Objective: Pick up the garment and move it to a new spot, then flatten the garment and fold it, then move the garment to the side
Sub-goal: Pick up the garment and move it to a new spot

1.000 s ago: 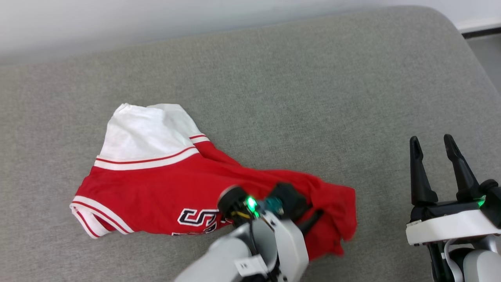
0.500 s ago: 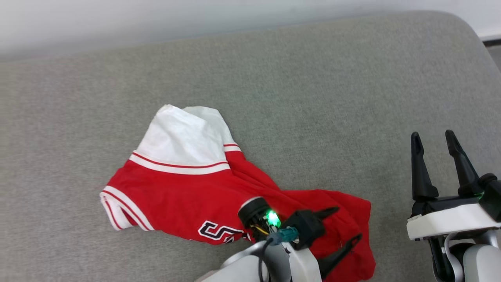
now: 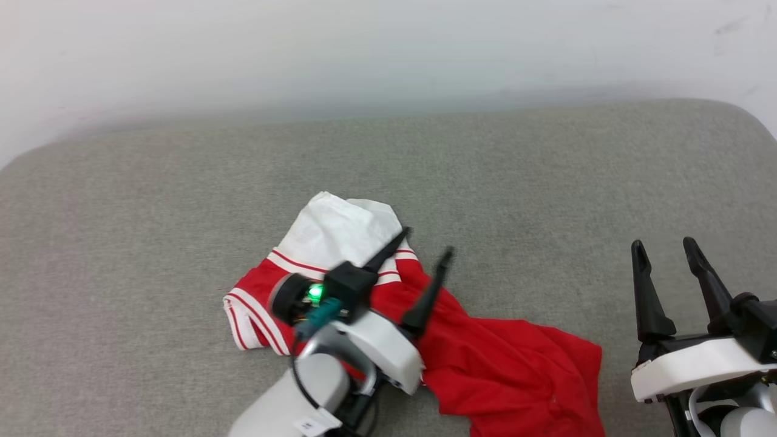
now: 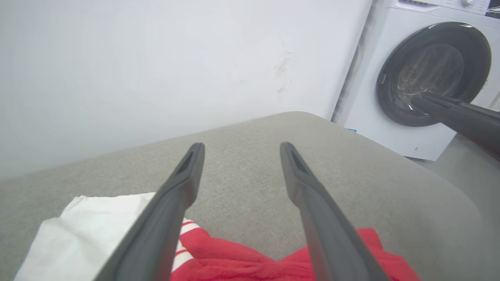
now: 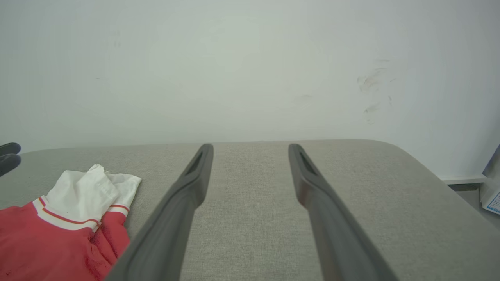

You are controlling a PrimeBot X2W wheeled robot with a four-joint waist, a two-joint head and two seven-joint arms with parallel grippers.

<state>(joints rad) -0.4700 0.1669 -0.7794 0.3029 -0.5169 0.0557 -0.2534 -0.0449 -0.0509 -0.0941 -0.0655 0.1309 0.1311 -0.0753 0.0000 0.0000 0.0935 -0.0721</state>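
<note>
With left jaws and right jaws wide open and empty, a careless pinch may catch several layers of the twisted soft red-and-white jersey garment [image 3: 516, 370].

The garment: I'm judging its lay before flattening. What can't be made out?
Head view: the garment's middle lies behind the left gripper and forearm; the bottom edge cuts its lower part.
Left wrist view: the bottom edge and the fingers hide most of it.
Right wrist view: cut by the left and bottom edges.
</note>
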